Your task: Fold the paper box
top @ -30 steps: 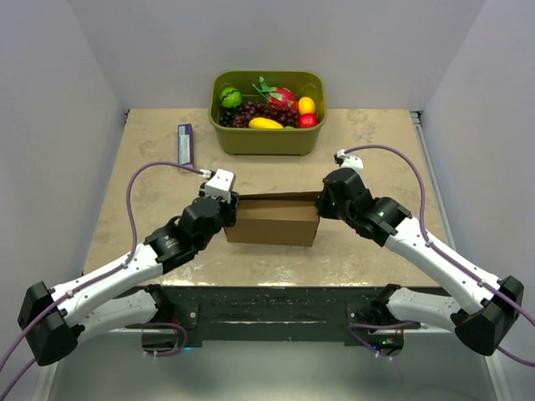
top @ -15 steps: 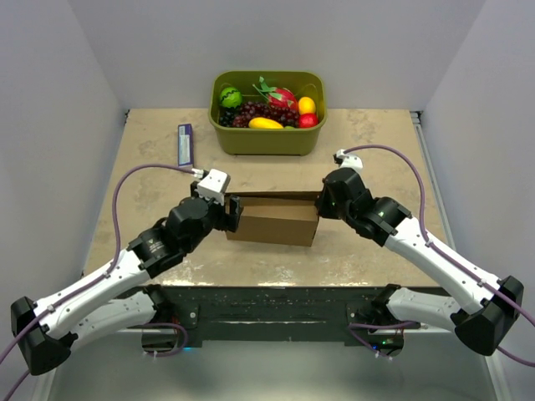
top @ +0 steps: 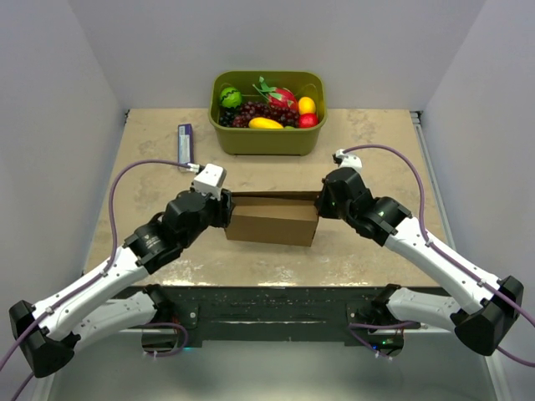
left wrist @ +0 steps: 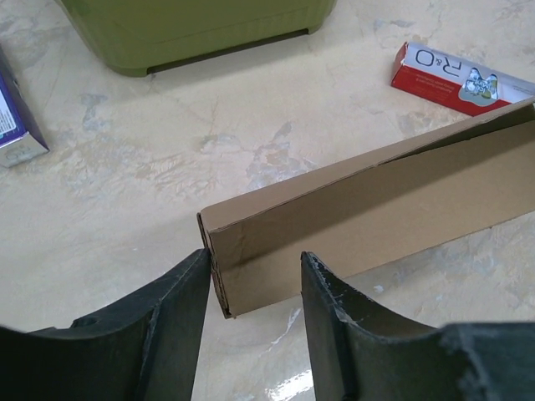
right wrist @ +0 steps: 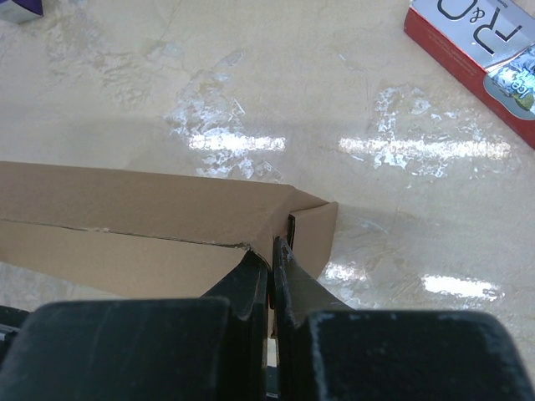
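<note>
The brown cardboard paper box sits mid-table with its walls partly raised. My left gripper is at its left end. In the left wrist view the left gripper stands open, and the paper box's end corner lies between the fingers, close against the left one. My right gripper is at the box's far right corner. In the right wrist view the right gripper is pinched shut on the upright cardboard edge of the paper box.
An olive-green tub of fruit stands at the back of the table, its wall showing in the left wrist view. A purple carton lies at the back left. A red-and-silver packet lies beyond the box's right end.
My left arm shifted only a little at the box's left end corner. Its jaws widened and then narrowed. The right arm and the box have not moved.
</note>
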`<action>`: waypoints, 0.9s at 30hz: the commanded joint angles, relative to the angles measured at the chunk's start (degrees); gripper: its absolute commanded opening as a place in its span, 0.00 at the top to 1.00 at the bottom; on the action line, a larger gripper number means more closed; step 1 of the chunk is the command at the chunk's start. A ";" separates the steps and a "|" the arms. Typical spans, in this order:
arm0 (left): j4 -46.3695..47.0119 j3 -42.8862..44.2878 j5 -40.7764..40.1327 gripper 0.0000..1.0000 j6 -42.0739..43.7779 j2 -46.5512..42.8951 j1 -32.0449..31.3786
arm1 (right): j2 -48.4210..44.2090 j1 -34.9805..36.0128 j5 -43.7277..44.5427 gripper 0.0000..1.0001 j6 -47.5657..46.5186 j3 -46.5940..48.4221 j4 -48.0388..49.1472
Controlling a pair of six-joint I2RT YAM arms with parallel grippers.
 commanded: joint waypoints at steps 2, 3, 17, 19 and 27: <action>1.58 1.22 3.97 0.54 -0.63 0.80 2.09 | 0.57 0.19 -2.20 1.00 0.28 0.06 -2.38; 1.93 1.13 4.32 0.56 -0.45 0.88 2.18 | 0.48 0.19 -2.20 1.00 0.20 0.06 -2.38; 5.18 -3.26 4.32 1.00 -0.19 1.94 2.45 | 0.56 0.19 -1.32 1.00 0.02 -0.56 -2.90; 5.01 -3.96 3.62 1.00 -0.45 2.20 2.45 | 0.65 0.19 -1.32 1.00 0.02 -0.64 -2.73; 3.78 -6.52 2.57 1.00 -0.98 2.38 2.45 | 0.74 0.27 -1.23 1.00 -0.16 -0.73 -3.25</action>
